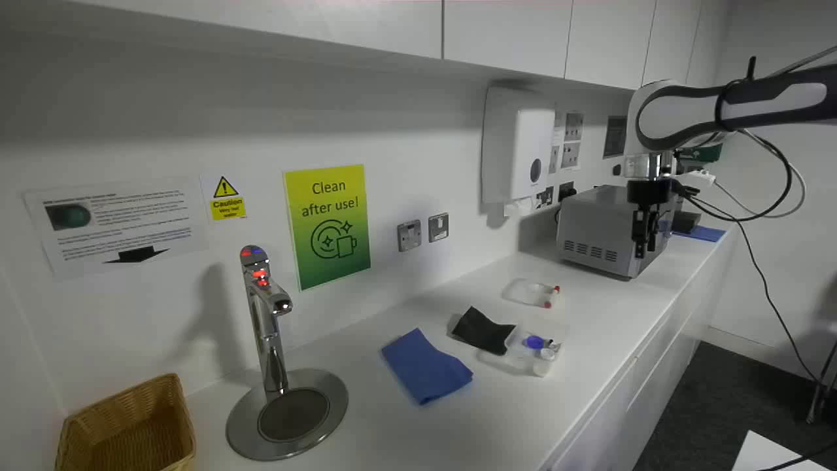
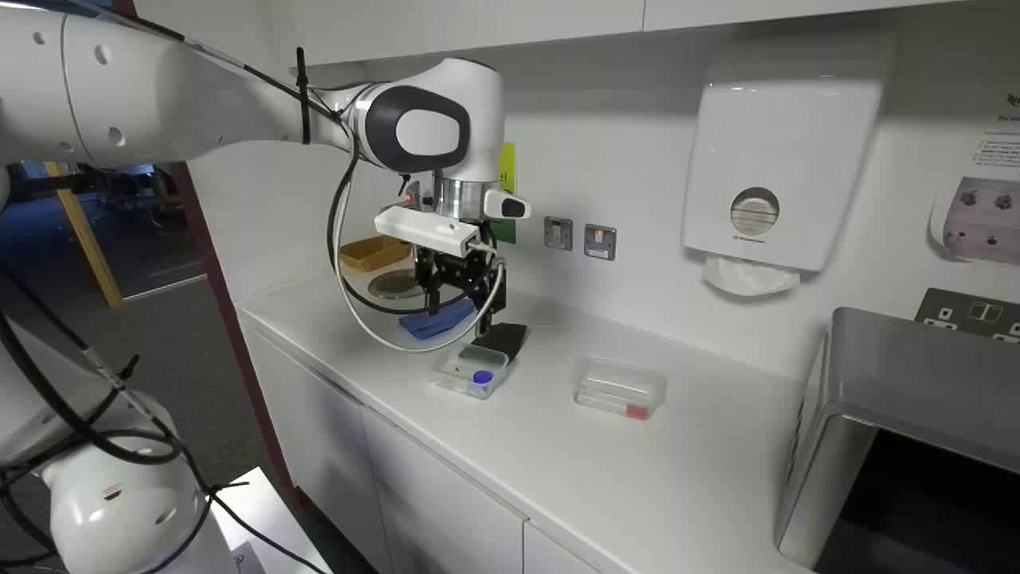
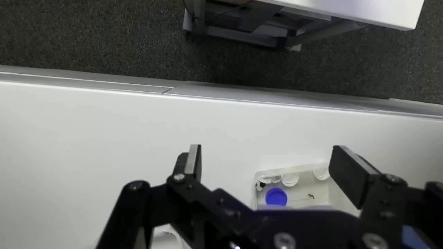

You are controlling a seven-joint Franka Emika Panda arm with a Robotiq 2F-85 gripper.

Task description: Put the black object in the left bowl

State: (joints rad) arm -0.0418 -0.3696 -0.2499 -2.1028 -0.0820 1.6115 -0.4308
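Observation:
The black object (image 1: 482, 331) is a flat black square lying on the counter. It also shows in an exterior view (image 2: 504, 340), with one edge against or just behind the left bowl (image 2: 453, 383); I cannot tell if they touch. The left bowl is a shallow translucent tub holding a blue cap and small white pieces. It shows in an exterior view (image 1: 516, 353) and in the wrist view (image 3: 297, 190), partly covered by the gripper's body. My gripper (image 3: 266, 152) is wide open and empty, high above the counter (image 1: 645, 250) (image 2: 458, 317). The black object is hidden in the wrist view.
A blue square pad (image 1: 426, 366) lies beside the black object. A plain clear tub with red bits (image 2: 617, 383) stands toward the grey microwave (image 1: 595, 226). The tap (image 1: 265, 320) and wicker basket (image 1: 127, 432) are at the far end. A towel dispenser (image 2: 785, 159) hangs on the wall.

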